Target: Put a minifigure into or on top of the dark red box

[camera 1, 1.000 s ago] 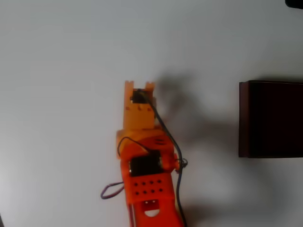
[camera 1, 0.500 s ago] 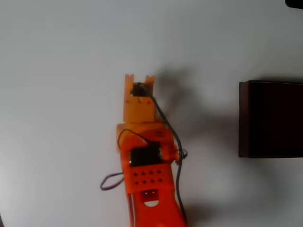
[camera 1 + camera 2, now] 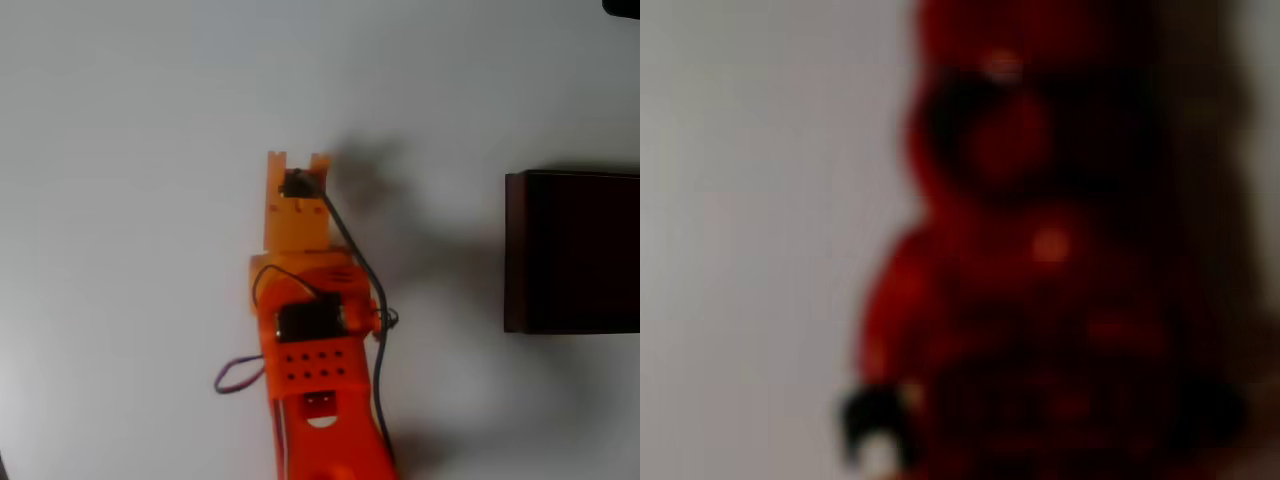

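Minifigure seemingly against end effector

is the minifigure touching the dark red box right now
Apart. The overhead view shows the dark red box at the right edge with bare table between it and the arm, whose wrist view has the blurred minifigure right at the lens.
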Motion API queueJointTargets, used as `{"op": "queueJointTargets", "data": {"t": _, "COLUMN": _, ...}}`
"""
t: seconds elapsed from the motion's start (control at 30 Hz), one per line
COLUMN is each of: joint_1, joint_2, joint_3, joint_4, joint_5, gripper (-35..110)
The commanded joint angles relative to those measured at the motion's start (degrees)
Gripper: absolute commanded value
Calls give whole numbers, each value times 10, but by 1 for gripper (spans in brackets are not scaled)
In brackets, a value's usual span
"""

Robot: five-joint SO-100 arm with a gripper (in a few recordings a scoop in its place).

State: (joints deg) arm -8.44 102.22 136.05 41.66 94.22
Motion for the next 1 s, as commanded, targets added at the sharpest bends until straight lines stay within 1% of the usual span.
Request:
{"op": "queueJointTargets", "data": {"t": 0.0, "joint_1": 2, "joint_2": 3, "joint_3": -9, "joint_4": -7, "joint_5": 3, "gripper": 4}}
{"op": "queueJointTargets", "data": {"t": 0.2, "joint_1": 7, "joint_2": 16, "joint_3": -12, "joint_4": 8, "joint_5": -16, "gripper": 2}}
{"op": "queueJointTargets", "data": {"t": 0.27, "joint_1": 26, "joint_2": 37, "joint_3": -34, "joint_4": 52, "joint_5": -50, "gripper": 2}}
{"op": "queueJointTargets", "data": {"t": 0.37, "joint_1": 74, "joint_2": 88, "joint_3": -77, "joint_4": 144, "joint_5": -122, "gripper": 2}}
{"op": "queueJointTargets", "data": {"t": 0.53, "joint_1": 186, "joint_2": 200, "joint_3": -115, "joint_4": 243, "joint_5": -265, "gripper": 1}}
{"op": "queueJointTargets", "data": {"t": 0.63, "joint_1": 266, "joint_2": 227, "joint_3": -167, "joint_4": 307, "joint_5": -361, "gripper": 0}}
{"op": "queueJointTargets", "data": {"t": 0.8, "joint_1": 389, "joint_2": 195, "joint_3": -250, "joint_4": 340, "joint_5": -503, "gripper": 0}}
{"op": "queueJointTargets", "data": {"t": 0.97, "joint_1": 474, "joint_2": 115, "joint_3": -310, "joint_4": 323, "joint_5": -587, "gripper": 0}}
